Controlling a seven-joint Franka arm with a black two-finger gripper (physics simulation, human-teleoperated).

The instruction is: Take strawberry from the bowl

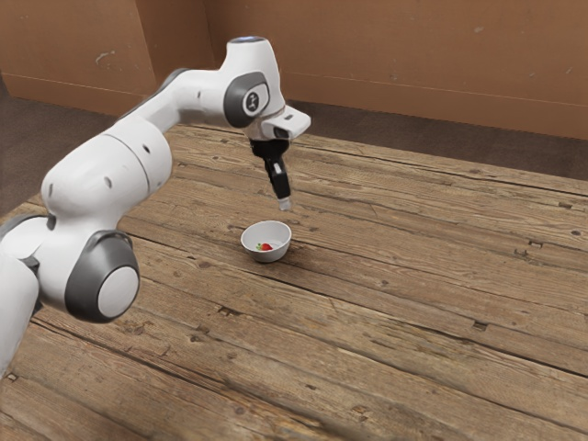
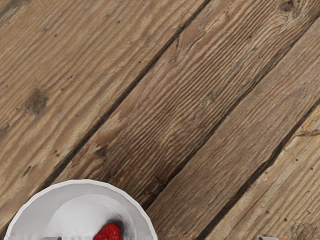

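One red strawberry [image 1: 265,247] lies inside a white bowl [image 1: 267,256], resting low against the curved inner surface, as a robot attempts to take it out. The pincer [image 1: 285,204] hangs above and a little to one side of the bowl, clear of both rim and fruit, its two tips spread well apart with nothing gripped between them. The job stands at its opening stage: reaching in, closing on the fruit, lifting it over the rim and carrying it clear all appear to lie ahead. The hand probably needs to shift over the fruit before it descends.

The strawberry is rounded and finely pitted, with a touch of green at one end. Around it, the bowl is smooth, round and lightly glossy, its thin rim faintly faceted, its material perhaps ceramic or plastic. Beneath it spreads the table [image 1: 413,276], built of rough brown planks with wavy grain, dark knots and deep straight seams. The arm [image 1: 108,175] reaches over in smooth white shells with dark grey joint covers. Beyond are a dark floor [image 1: 413,137] and a flat, orange-brown wall [image 1: 367,55].
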